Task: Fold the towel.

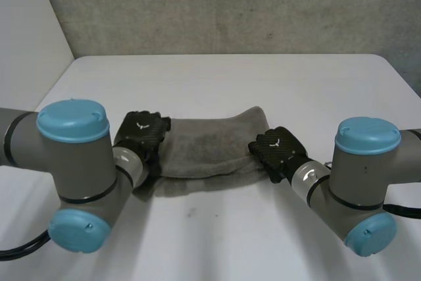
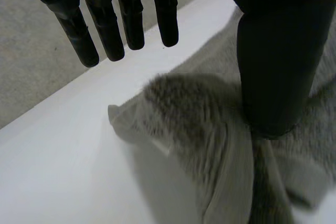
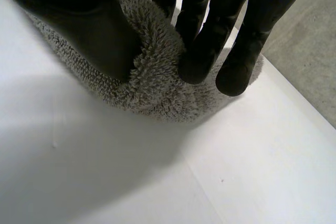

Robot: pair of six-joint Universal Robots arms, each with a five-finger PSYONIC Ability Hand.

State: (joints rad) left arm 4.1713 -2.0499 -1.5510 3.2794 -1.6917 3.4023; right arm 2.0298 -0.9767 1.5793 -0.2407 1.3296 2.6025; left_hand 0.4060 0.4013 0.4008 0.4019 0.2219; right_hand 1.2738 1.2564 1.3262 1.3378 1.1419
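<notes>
With the towel (image 1: pixel 210 146) lying left-to-right at mid-frame, I am pinching its right end in the fingers (image 3: pixel 202 51) of the right hand (image 1: pixel 276 148), while the left hand (image 1: pixel 141 133) is hanging its fingers (image 2: pixel 107 30) straight, gripping nothing, at the left end.

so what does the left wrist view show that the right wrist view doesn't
Left wrist view: the left hand, fingers straight and off the towel, thumb resting on it beside a folded-over end. Right wrist view: the right hand pinching a raised ridge of towel between thumb and fingers. Both: the grey towel on the white table.
</notes>
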